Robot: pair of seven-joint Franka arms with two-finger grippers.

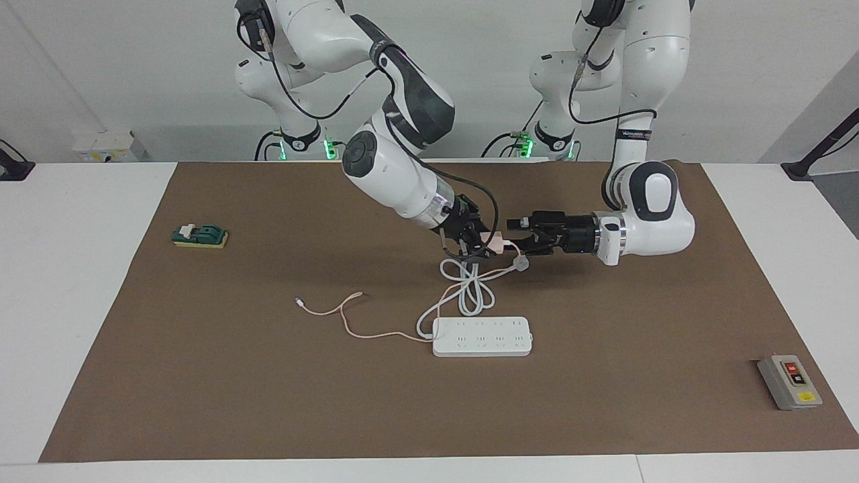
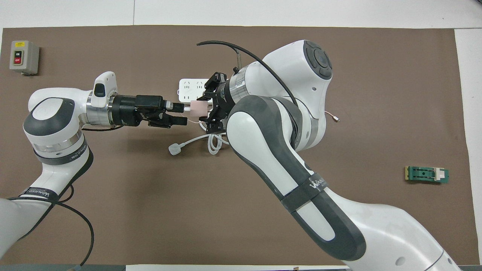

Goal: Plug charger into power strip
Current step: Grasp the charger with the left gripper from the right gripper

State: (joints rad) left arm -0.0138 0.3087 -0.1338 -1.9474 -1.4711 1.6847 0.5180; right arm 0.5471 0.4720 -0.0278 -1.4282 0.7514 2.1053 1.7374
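the brown mat (image 1: 268, 402) covers most of the white table (image 1: 80, 302), and white table shows past the mat at both ends. most of the mat is bare, so there is lots of room to move, above all along the edge farthest from the robots.

there are two arms. the right claw (image 1: 484, 247) is clamped tight on the charger (image 1: 495, 243), a small pink cube, and holds it up in the air over the looped white cord (image 1: 470, 295). the left claw (image 1: 520, 236) is up in the air too, its fingers wide apart, right at the charger (in the overhead view the fingers sit at about 9 o'clock from the cube). i cannot tell if they touch it.

there is one charger. its thin pink cable (image 1: 349, 322) hangs down and trails over the mat toward the right arm's end of the table.

there is one power strip (image 1: 482, 337). it lies flat on the mat, farther from the robots than the two claws, with bare mat around most of it. in the facing view it is at about 6 o'clock from the charger. its thick cord ends in one white plug (image 1: 520, 264) that lies on the mat under the left claw.

there is one grey button box (image 1: 789, 382) near the mat's corner at the left arm's end, well apart from everything. there is one small green thing (image 1: 200, 235) on the mat toward the right arm's end.
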